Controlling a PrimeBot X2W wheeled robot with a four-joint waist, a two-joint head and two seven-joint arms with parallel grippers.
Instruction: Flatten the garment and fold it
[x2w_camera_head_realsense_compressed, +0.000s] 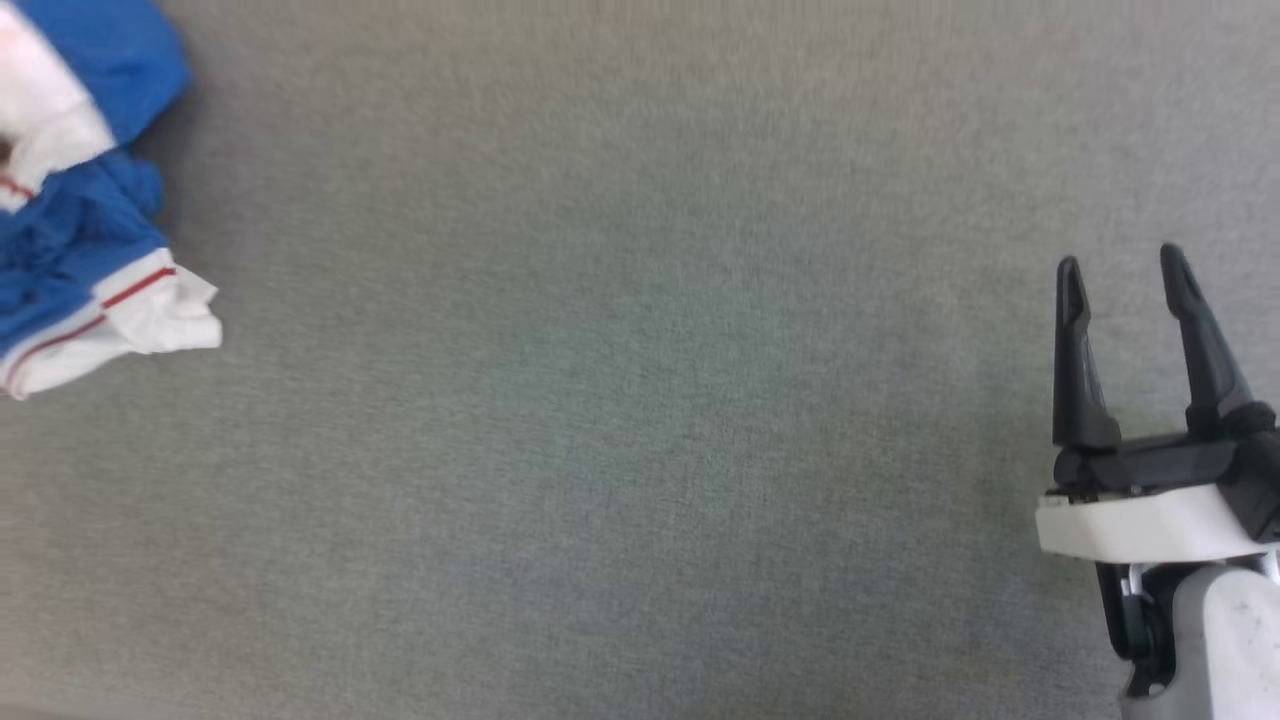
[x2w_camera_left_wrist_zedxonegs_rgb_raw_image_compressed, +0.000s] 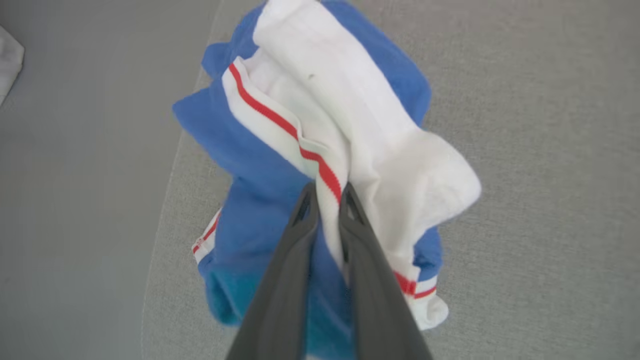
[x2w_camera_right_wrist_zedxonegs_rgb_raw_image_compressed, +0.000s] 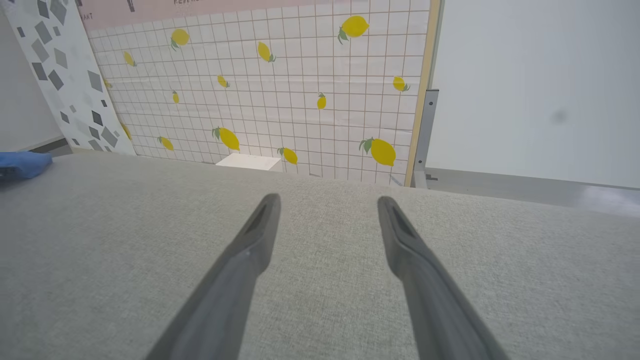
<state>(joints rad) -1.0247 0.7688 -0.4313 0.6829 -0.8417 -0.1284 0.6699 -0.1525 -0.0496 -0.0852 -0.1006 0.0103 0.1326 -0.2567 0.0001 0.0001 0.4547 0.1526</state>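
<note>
The garment (x2w_camera_head_realsense_compressed: 90, 250) is a crumpled heap of bright blue and white fabric with thin red stripes at the far left edge of the head view. In the left wrist view the garment (x2w_camera_left_wrist_zedxonegs_rgb_raw_image_compressed: 320, 125) hangs bunched, and my left gripper (x2w_camera_left_wrist_zedxonegs_rgb_raw_image_compressed: 327, 195) is shut on a white, red-striped fold of it. A blue scrap of the garment (x2w_camera_right_wrist_zedxonegs_rgb_raw_image_compressed: 22, 164) shows at the left edge of the right wrist view. My right gripper (x2w_camera_head_realsense_compressed: 1125, 268) stands open at the lower right of the head view, far from the cloth, with nothing between its fingers (x2w_camera_right_wrist_zedxonegs_rgb_raw_image_compressed: 260, 225).
A grey fabric-covered table (x2w_camera_head_realsense_compressed: 620, 420) spreads across the head view. Its left edge (x2w_camera_left_wrist_zedxonegs_rgb_raw_image_compressed: 170, 185) runs beside the hanging cloth, with grey floor beyond. Behind the table's far edge stand a lemon-print tiled panel (x2w_camera_right_wrist_zedxonegs_rgb_raw_image_compressed: 280, 85) and a white wall (x2w_camera_right_wrist_zedxonegs_rgb_raw_image_compressed: 540, 85).
</note>
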